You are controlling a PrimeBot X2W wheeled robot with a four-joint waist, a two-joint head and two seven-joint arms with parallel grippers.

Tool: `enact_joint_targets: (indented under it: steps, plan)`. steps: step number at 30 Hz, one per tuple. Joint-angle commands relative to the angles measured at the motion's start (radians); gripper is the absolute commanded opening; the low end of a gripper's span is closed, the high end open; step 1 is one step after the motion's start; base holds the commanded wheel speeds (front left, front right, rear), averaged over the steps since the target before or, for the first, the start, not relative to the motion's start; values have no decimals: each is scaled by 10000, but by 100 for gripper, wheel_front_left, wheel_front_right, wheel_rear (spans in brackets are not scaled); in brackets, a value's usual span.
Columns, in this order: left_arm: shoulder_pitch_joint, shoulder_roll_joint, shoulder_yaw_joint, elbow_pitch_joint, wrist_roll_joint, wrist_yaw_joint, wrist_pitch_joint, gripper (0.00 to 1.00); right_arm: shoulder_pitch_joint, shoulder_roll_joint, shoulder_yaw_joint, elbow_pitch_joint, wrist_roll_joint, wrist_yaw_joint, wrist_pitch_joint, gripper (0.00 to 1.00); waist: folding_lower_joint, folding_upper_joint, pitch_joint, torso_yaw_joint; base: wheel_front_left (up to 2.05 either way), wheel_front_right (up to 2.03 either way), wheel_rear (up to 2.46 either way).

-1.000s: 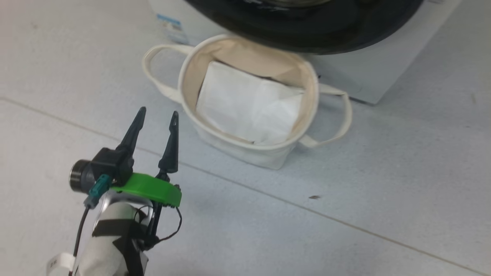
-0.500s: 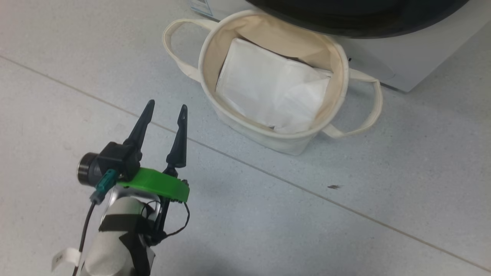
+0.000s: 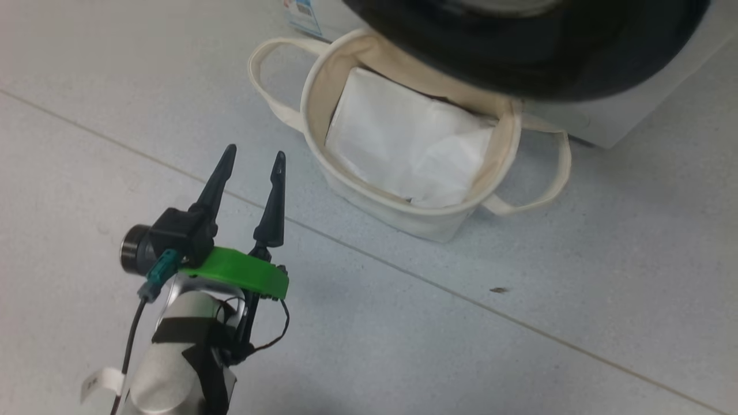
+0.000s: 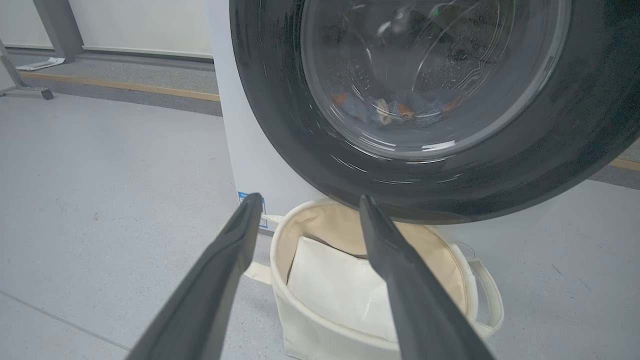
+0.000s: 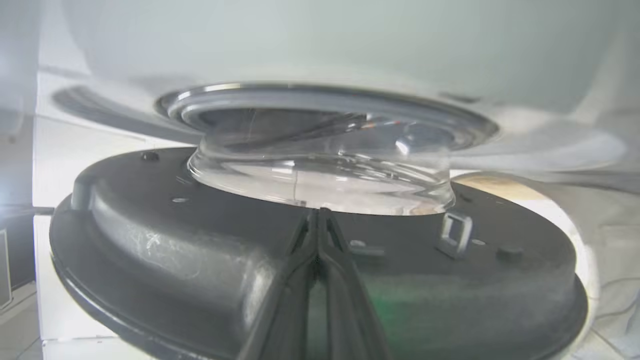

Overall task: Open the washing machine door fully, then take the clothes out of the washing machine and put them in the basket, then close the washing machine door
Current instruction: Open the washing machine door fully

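Washing machine, white, its black-rimmed door swung partly open above the cream basket standing upright on the floor. Blue, orange-printed clothes lie inside, seen through the door's glass.

Grey floor: basket just beside washing machine; small dark speck.
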Motion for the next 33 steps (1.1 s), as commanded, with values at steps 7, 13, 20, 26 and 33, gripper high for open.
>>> enact_joint_targets:
  steps: [7,13,20,26,33]
  plan:
    - [332,195,612,-71,328,-79,-118,100,1701,1192,859,-2003,182,35,762,0,-1,0,-905,-350,0,0,0]
    - [607,195,911,77,541,-206,-118,100,2659,2272,1789,-2876,66,35,1001,0,-1,0,-1446,-561,0,0,0]
    - [668,195,1094,25,623,-328,-118,100,3121,3658,2771,-3114,27,35,1099,0,-1,0,-1589,-441,0,0,0]
    - [658,195,1129,92,661,-363,-118,100,3457,4135,3452,-3160,-96,35,784,0,-1,0,-1734,-144,0,0,0]
    - [663,197,1289,200,785,-426,-118,100,3782,4306,4095,-3300,5,35,-161,0,-1,0,-1995,183,0,0,0]
